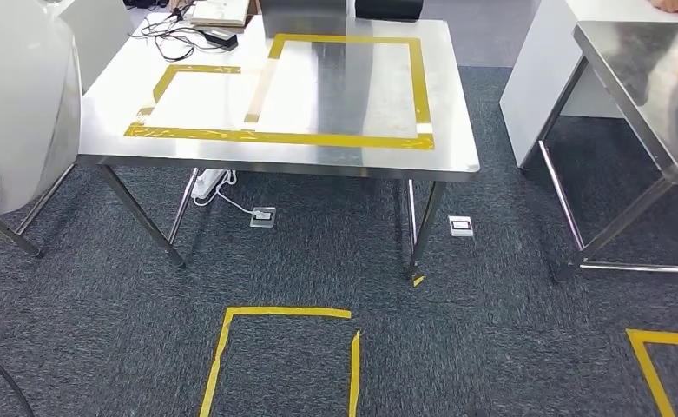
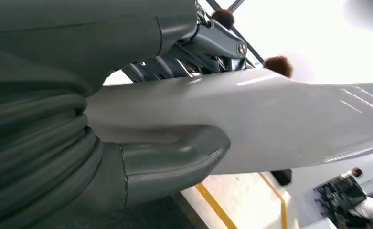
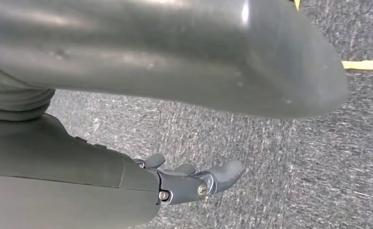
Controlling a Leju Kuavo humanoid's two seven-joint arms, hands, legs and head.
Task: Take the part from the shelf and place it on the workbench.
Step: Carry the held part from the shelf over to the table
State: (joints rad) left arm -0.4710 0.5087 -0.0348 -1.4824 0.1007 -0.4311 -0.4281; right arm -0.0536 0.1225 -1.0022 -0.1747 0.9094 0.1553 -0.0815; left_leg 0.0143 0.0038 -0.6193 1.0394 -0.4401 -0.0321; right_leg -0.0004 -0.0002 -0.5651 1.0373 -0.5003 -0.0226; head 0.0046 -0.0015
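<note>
A large, smooth white part (image 1: 23,104) rises at the left edge of the head view, beside the steel workbench (image 1: 318,161). In the left wrist view my left hand (image 2: 175,109) grips this white part (image 2: 280,119), with the thick thumb (image 2: 175,160) pressed on one face and the darker fingers (image 2: 208,45) on the other. The workbench top carries yellow tape rectangles (image 1: 417,78). My right hand (image 3: 194,179) hangs over the dark carpet with its fingers apart and nothing in it.
A second steel table (image 1: 639,78) stands at the right, with a white cabinet (image 1: 539,69) beside it. Cables and a black device (image 1: 213,35) lie at the workbench's far edge. Yellow tape squares (image 1: 283,347) mark the carpet; a power strip (image 1: 209,182) lies under the bench.
</note>
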